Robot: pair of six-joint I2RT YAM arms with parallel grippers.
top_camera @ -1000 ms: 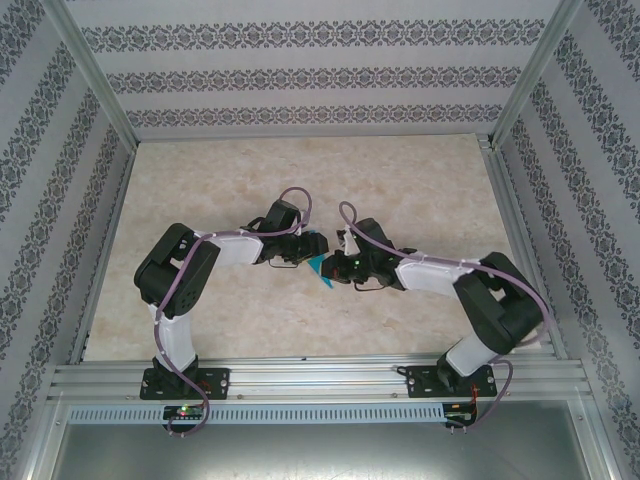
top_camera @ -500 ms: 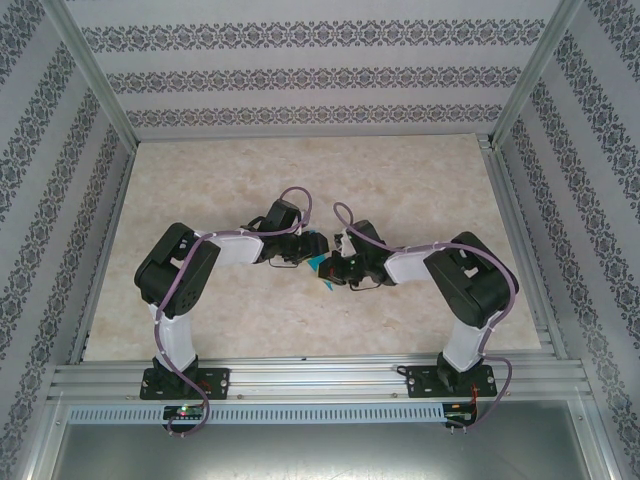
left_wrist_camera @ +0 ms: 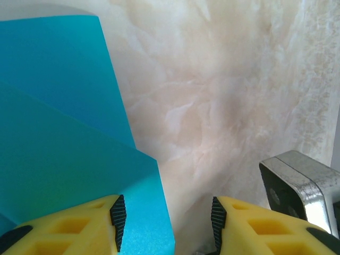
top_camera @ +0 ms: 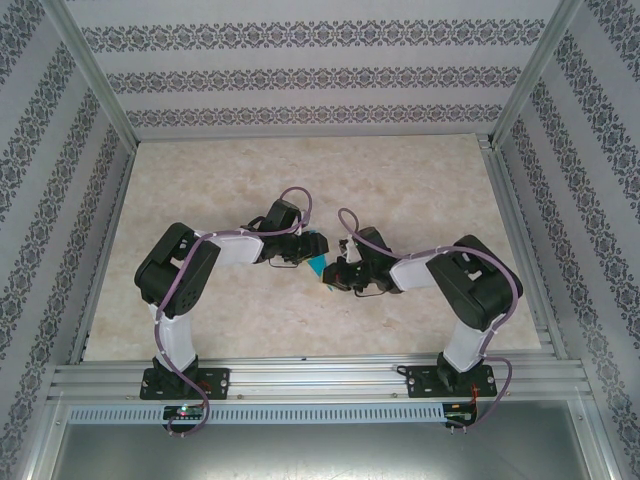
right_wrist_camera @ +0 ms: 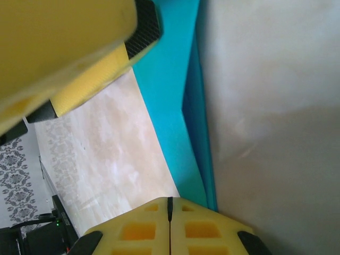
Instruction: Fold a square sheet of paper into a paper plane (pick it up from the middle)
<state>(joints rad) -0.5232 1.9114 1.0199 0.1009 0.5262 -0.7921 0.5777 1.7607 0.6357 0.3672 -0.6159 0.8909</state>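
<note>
Paper [top_camera: 317, 264] lies folded on the desk [top_camera: 400, 180] between my grippers, its crease running straight away from my right gripper [right_wrist_camera: 170, 210], closed at its near end. My left gripper [left_wrist_camera: 164, 212] is half open and empty, one finger [left_wrist_camera: 79, 226] over the paper.

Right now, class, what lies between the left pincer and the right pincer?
The teal sheet of paper lies between them, seen in the top external view.

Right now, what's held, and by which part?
Left gripper stands open over the paper, holding nothing. Right gripper is shut at its folded edge; pinch cannot be told.
</note>
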